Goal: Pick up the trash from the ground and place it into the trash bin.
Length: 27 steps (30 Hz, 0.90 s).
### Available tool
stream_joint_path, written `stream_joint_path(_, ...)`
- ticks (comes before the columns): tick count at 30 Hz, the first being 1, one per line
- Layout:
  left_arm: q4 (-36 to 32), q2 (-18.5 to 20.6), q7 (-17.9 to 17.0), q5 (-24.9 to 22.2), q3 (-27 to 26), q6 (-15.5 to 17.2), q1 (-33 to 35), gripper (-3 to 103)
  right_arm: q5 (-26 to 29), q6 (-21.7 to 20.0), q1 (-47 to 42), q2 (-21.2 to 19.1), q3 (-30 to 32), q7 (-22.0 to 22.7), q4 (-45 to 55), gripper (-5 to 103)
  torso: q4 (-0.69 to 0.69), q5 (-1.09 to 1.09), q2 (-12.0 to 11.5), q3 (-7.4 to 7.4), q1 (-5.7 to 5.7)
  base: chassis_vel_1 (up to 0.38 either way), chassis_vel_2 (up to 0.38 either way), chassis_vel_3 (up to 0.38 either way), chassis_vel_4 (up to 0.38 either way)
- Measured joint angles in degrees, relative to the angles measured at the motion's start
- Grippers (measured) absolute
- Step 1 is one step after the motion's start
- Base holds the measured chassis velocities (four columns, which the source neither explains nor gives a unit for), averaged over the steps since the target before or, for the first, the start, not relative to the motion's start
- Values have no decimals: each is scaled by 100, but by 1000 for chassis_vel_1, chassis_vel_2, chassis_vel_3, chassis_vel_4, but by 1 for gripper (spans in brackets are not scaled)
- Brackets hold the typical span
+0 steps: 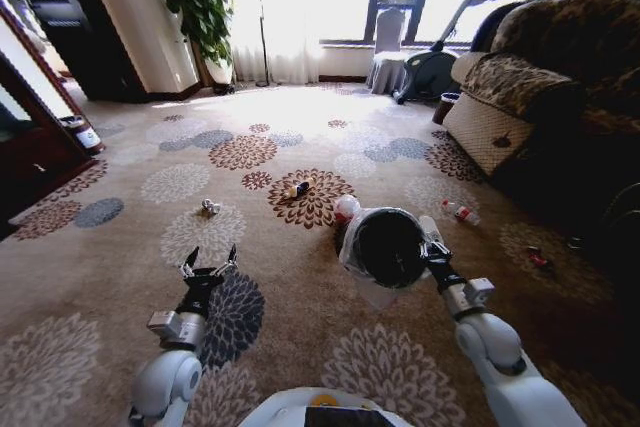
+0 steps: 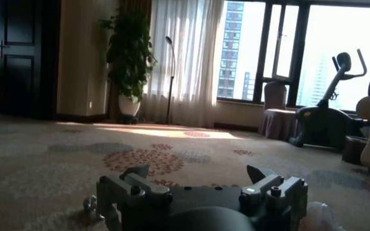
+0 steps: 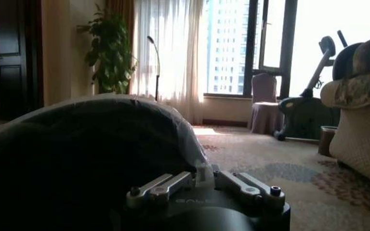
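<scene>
While the robot faces a carpet (image 1: 120, 277) patterned with round flowers, its left gripper (image 1: 208, 263) hangs low over a dark flower patch, jaws spread wide and holding nothing; the left wrist view shows the same gripper (image 2: 198, 179) with its two fingers well apart above the floor. Ahead of it and a little to the left lies a small silvery foil ball (image 1: 210, 207), apart from the fingers. Farther on, near the middle of the floor, a yellow-black packet (image 1: 298, 188) rests on a brown flower. To its right a pink-white bag (image 1: 345, 207) lies just beside the trash bin (image 1: 362, 265), a round black bin lined with a pale plastic bag. The right gripper (image 1: 434, 250) sits at the bin's right rim, jaws pinched on the edge of the liner; in the right wrist view the gripper (image 3: 204, 179) has its fingers drawn close on the pale plastic, with the bin (image 3: 75, 159) bulking right next to it. Right of the bin, a clear bottle with a red label (image 1: 461, 212) lies on its side near the sofa (image 1: 540, 97).
</scene>
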Motion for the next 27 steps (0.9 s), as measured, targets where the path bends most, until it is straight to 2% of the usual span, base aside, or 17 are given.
stream_joint_path(2, 46, 22, -1, 2, 20, -10, -31, 100, 34, -7, 0, -25, 20, -2, 0, 0, 1, 2, 0, 0, 0, 0, 0, 0, 0)
stream_joint_path(3, 99, 65, -2, 0, 32, -13, -78, 100, 174, -9, -42, -101, 189, -8, 14, 0, 7, 6, -1, 1, 0, 0, 0, 0, 0)
stream_joint_path(5, 138, 100, -3, -8, 32, -14, -107, 100, 296, -9, -92, -174, 371, -8, 44, 0, 6, 6, -1, 1, 0, 0, 0, 0, 0)
stream_joint_path(7, 202, 173, 12, -33, 19, -14, -168, 100, 605, 9, -220, -357, 845, 5, 140, 0, 1, -9, 0, 0, 0, 0, 0, 0, 0)
stream_joint_path(8, 249, 242, 30, -65, 7, -12, -219, 100, 755, 48, -281, -438, 1068, 15, 190, 0, -7, -9, 0, -2, 0, 0, 0, 0, 0)
stream_joint_path(9, 249, 242, 30, -65, 7, -12, -219, 100, 755, 48, -281, -438, 1068, 15, 190, 0, -7, -9, 0, -2, 0, 0, 0, 0, 0)
stream_joint_path(10, 274, 282, 40, -90, 6, -9, -243, 100, 802, 63, -310, -450, 1113, 5, 202, 0, -3, 1, 0, -2, 0, 0, 0, 0, 0)
stream_joint_path(11, 301, 330, 46, -128, 3, 0, -265, 100, 889, 155, -446, -387, 1321, -9, 182, 0, 7, 7, 0, 0, 0, 0, 0, 0, 0)
stream_joint_path(13, 310, 368, 47, -163, 3, 14, -282, 100, 908, 204, -520, -349, 1431, 2, 169, 0, 4, 7, 0, 0, 0, 0, 0, 0, 0)
stream_joint_path(15, 307, 497, 47, -311, 7, 80, -335, 100, 919, 278, -647, -265, 1582, 9, 168, 0, 0, -5, 0, -1, 0, 0, 0, 0, 0)
stream_joint_path(16, 300, 577, 46, -384, 6, 101, -378, 100, 920, 282, -687, -225, 1590, 4, 169, 0, 1, 4, 0, -1, 0, 0, 0, 0, 0)
stream_joint_path(18, 297, 675, 39, -449, -9, 114, -448, 100, 917, 283, -731, -176, 1592, 1, 172, 0, 3, 7, 0, -1, 0, 0, 0, 0, 0)
stream_joint_path(20, 300, 859, 26, -598, -49, 182, -603, 100, 873, 333, -801, -71, 1595, 4, 177, 0, 5, -3, 0, -1, 0, 0, 0, 0, 0)
stream_joint_path(23, 332, 1029, 8, -741, -59, 252, -780, 100, 821, 385, -900, 37, 1590, 1, 176, 0, 4, 4, 0, 0, 0, 0, 0, 0, 0)
stream_joint_path(27, 384, 1101, 6, -798, 21, 271, -956, 100, 774, 469, -1015, 136, 1588, 1, 179, 0, 2, -3, 0, -1, 0, -19, -17, 11, 11)
